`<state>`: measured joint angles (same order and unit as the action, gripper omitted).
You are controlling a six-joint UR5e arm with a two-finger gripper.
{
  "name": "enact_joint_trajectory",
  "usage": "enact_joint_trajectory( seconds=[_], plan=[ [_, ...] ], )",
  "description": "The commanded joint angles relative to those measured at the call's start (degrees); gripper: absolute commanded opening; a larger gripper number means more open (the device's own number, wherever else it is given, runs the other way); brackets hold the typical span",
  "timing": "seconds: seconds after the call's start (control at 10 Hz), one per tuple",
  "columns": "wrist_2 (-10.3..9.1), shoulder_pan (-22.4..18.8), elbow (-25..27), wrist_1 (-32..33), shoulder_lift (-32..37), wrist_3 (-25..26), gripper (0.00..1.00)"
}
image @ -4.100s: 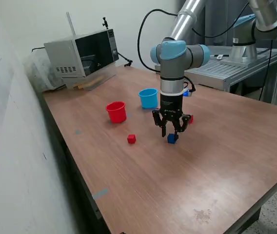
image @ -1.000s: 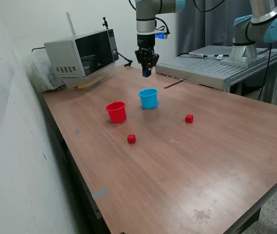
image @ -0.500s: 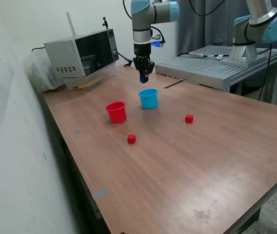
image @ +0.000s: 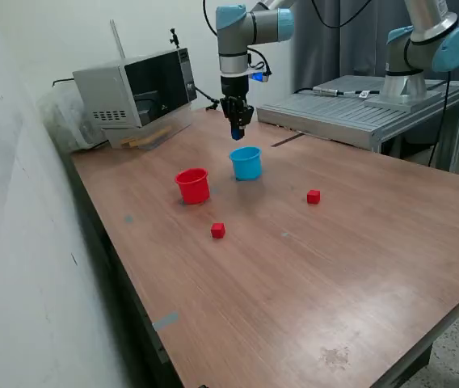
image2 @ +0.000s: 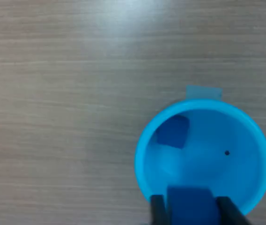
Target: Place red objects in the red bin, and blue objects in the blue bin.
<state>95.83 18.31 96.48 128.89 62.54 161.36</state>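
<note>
My gripper (image: 237, 133) hangs above the light blue bin (image: 246, 162), shut on a dark blue cube (image2: 188, 206) that shows between the two dark fingers (image2: 157, 211) in the wrist view. Another blue cube (image2: 172, 131) lies inside the blue bin (image2: 254, 140). The red bin (image: 192, 185) stands to the exterior view's left of the blue one. One red cube (image: 217, 230) lies in front of the red bin, and a second red cube (image: 313, 196) lies further to the exterior view's right.
A grey box-shaped appliance (image: 136, 93) sits at the back of the wooden table (image: 310, 275). A second arm (image: 423, 48) stands on a metal bench (image: 359, 101) at the exterior view's right. A pale wall runs along the exterior view's left.
The gripper lifted the blue cube off the table near the right red cube, carried it back over the blue bin, and has lowered slightly toward it in the last second.
</note>
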Motion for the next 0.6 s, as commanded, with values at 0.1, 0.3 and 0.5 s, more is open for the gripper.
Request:
enact_joint_trajectory(
  seconds=[0.1,0.3,0.5],
  plan=[
    [-0.12,0.15,0.99,0.57,0.21,0.01,1.0],
    [-0.12,0.15,1.17,0.57,0.21,0.01,1.0],
    [0.06,-0.2,1.43,0.22,1.69,0.01,1.0]
  ],
)
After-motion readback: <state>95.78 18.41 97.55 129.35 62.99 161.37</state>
